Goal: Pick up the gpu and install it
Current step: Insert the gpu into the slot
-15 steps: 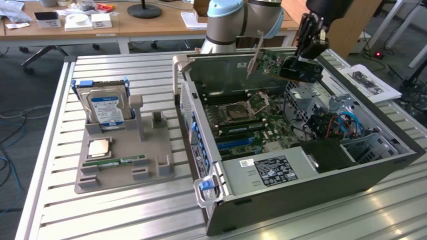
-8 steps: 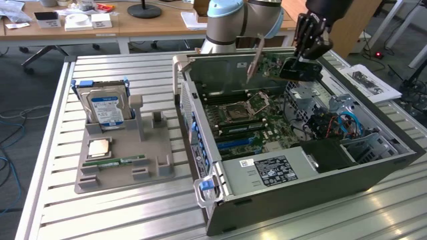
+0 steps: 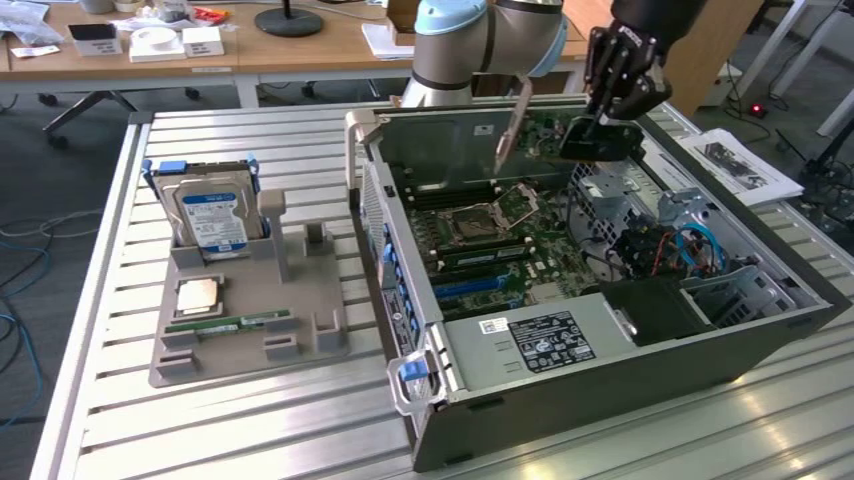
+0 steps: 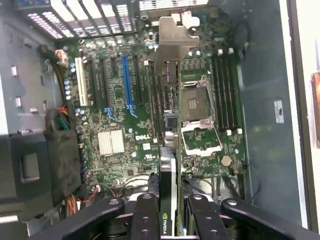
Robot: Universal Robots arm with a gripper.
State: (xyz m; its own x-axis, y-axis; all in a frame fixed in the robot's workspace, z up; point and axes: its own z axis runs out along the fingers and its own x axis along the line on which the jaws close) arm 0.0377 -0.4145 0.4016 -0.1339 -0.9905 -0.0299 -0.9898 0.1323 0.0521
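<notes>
Gpu is clamped edge-on between the fingers of the gripper. It hangs above the motherboard inside the open computer case, with its metal bracket farthest from the fingers. At the exterior view's left, a gray holder carries an upright hard drive, a processor and a flat memory stick.

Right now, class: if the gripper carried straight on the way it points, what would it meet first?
The gripper, shut on the gpu, points down into the computer case. The card's leading end would probably reach the motherboard first, beside the CPU socket; depth is unclear.
</notes>
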